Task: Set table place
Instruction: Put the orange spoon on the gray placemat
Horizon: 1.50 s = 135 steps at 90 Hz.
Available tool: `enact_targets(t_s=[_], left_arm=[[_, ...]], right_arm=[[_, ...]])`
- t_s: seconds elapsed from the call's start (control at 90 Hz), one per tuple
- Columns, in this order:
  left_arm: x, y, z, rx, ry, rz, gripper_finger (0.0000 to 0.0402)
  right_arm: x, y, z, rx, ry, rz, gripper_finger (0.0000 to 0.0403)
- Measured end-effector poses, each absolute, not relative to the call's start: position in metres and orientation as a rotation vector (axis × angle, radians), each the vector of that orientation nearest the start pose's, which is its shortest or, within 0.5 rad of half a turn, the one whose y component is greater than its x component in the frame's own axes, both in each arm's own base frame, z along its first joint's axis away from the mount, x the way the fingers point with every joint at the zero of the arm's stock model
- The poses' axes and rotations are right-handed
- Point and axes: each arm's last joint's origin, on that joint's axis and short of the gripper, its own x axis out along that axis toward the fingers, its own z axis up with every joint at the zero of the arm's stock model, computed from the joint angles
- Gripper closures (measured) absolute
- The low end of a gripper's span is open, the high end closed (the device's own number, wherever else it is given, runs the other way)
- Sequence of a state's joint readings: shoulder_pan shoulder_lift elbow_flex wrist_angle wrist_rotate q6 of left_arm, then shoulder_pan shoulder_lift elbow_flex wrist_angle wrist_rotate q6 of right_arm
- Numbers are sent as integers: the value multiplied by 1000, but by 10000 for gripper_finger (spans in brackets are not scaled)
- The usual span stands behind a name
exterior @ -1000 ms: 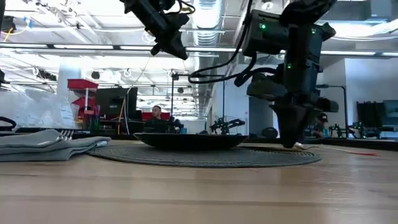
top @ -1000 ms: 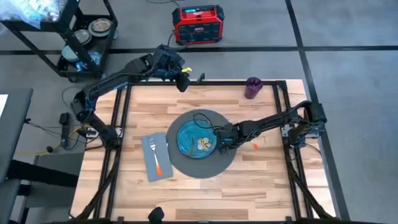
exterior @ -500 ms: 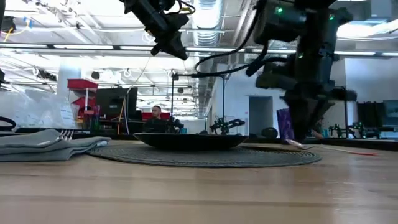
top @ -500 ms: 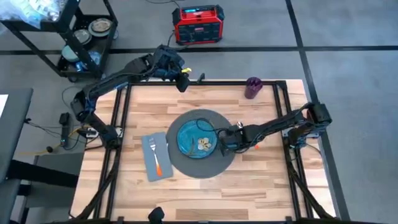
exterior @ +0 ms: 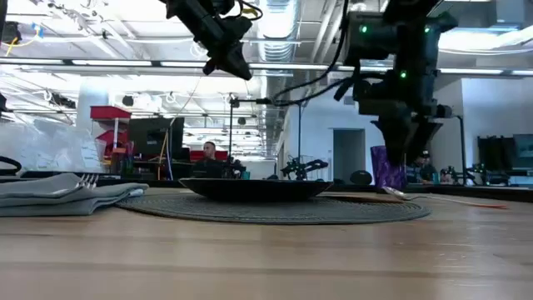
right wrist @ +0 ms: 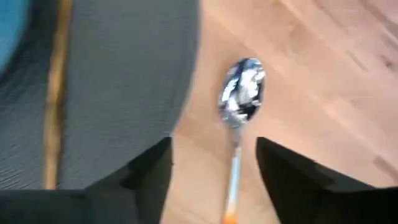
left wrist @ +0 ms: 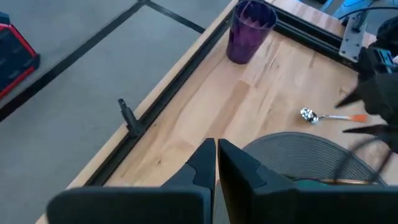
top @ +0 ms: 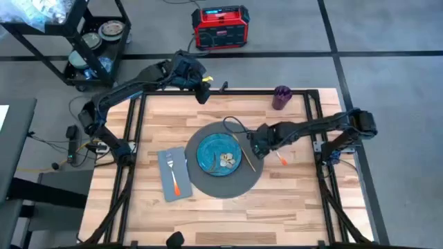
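Wood table (top: 208, 207) carries your place setting, nearly complete by my read. Done: mat (top: 243, 181) centred, plate (top: 216, 153) on it, napkin (top: 169, 181) left of mat with fork (top: 174, 178) on top, spoon (right wrist: 239, 99) on bare wood just right of mat. Thin stick (top: 244, 151) lies across mat beside plate. Left for you: cup (top: 281, 97) at far edge, well apart. Right gripper (top: 258, 142) hovers above spoon, jaws spread, empty. Left gripper (left wrist: 215, 163) parked over far edge, pinched closed on nothing. Count: one each of mat, plate, napkin, fork, spoon, cup.
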<state>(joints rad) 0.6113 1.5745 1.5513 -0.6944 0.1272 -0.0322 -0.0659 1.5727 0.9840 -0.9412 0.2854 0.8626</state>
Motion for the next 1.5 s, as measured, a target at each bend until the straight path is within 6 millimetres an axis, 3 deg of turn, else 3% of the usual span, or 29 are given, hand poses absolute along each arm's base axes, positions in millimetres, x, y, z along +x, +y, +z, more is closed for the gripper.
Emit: enact_targets(t_s=[0.156,0.489,0.567,0.7,0.756,0.922,1.189,1.367,1.5], left_arm=[[280,192,358,-283,682,469,401],[280,192,358,-259,687,461,401],[280,192,358,-257,684,460,401],[280,193,358,-257,680,463,401],[279,194,358,-264,679,469,401],[279,195,358,-272,675,476,401],[279,195,359,-279,666,481,401],[279,195,358,-285,666,483,401],[279,195,358,-285,667,482,401]], right_arm=[[258,-35,175,523,1314,-885,141],[234,-30,135,631,1405,-820,193],[232,-30,130,644,1397,-809,231],[232,-32,127,674,1360,-823,360],[232,-33,127,678,1351,-825,386],[232,-34,129,698,1336,-839,399],[244,-36,164,732,1180,-797,402],[262,-37,172,795,1064,-726,402],[273,-38,162,828,1037,-682,402]])
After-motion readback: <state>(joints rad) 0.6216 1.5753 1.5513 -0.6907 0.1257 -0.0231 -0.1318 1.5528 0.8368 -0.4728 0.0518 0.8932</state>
